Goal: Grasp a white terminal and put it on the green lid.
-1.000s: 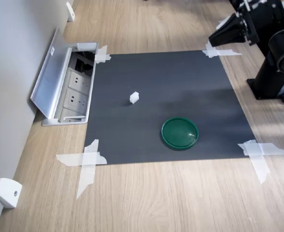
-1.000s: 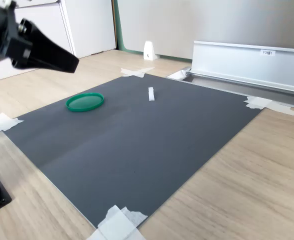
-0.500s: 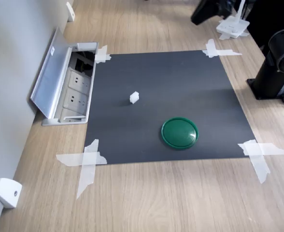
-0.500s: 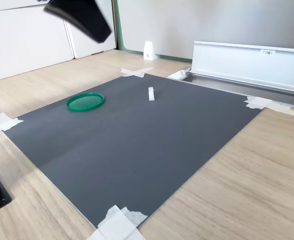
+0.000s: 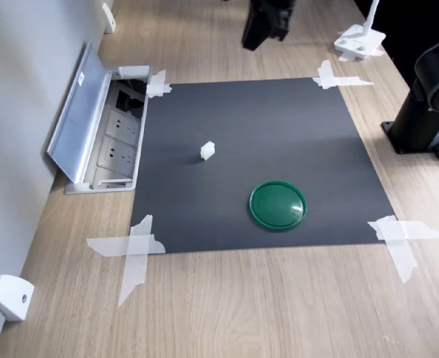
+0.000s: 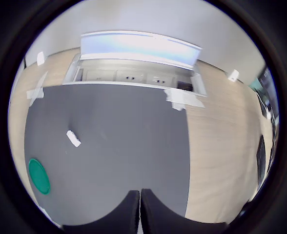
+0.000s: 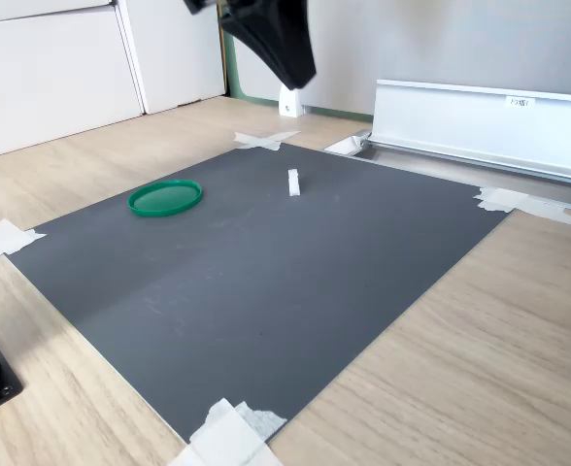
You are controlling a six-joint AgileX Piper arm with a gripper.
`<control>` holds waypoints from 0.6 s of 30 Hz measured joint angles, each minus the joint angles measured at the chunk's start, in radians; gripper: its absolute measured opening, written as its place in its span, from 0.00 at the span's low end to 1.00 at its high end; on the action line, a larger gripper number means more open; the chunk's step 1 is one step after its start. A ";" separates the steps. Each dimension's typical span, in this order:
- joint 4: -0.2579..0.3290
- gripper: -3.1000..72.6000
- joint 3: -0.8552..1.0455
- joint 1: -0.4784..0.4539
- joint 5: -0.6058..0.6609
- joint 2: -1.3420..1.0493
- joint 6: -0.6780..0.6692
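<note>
Wooden surface (image 5: 264, 313) with a taped-down dark mat (image 5: 279, 142).
The tool (image 6: 139, 210) hangs high over the mat's far edge, fingers pressed together, empty; white terminal (image 5: 207, 150) sits mid-mat, apart from the empty green lid (image 5: 278, 205).

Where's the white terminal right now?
The white terminal sits on the dark mat, up and left of the green lid in the first exterior view.

Matt dark mat (image 5: 279, 142) on wood-grain desk (image 5: 264, 306), glossy green plastic lid (image 5: 278, 204), brushed-metal socket flap (image 5: 74, 119), terminal (image 5: 207, 150) probably plastic.
</note>
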 joint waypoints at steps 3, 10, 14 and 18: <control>0.042 0.03 -0.048 0.001 0.033 0.076 -0.105; 0.072 0.11 -0.143 0.068 0.119 0.201 -0.253; 0.085 0.27 -0.182 0.121 0.154 0.253 -0.271; 0.118 0.48 -0.209 0.153 0.173 0.288 -0.299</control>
